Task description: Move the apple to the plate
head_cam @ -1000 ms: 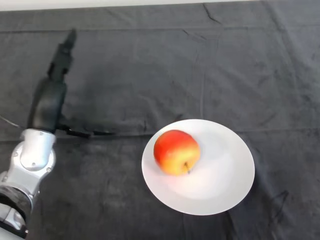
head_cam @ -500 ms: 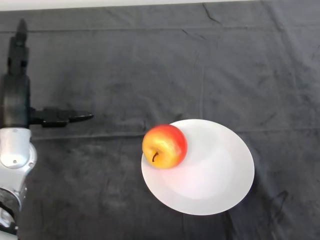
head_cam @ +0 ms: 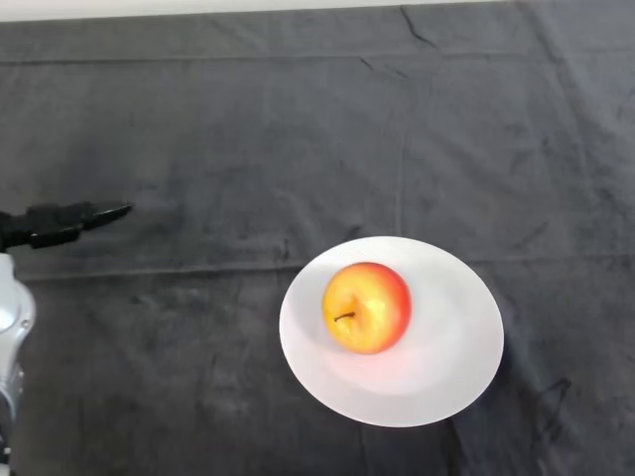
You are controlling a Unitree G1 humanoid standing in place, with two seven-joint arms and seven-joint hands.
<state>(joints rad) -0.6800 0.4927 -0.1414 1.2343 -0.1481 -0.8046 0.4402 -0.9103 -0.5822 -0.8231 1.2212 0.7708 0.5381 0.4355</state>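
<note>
The apple sits on the white plate, left of the plate's middle, its stem facing the camera. It lies well to the right of the left hand and somewhat nearer the robot. Only a black digit of that hand shows at the view's left edge, pointing right; it holds nothing, though whether the other fingers are released or clenched cannot be told. The task looks done

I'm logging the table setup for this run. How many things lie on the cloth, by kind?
Apple: 1
Plate: 1
Total: 2
</note>
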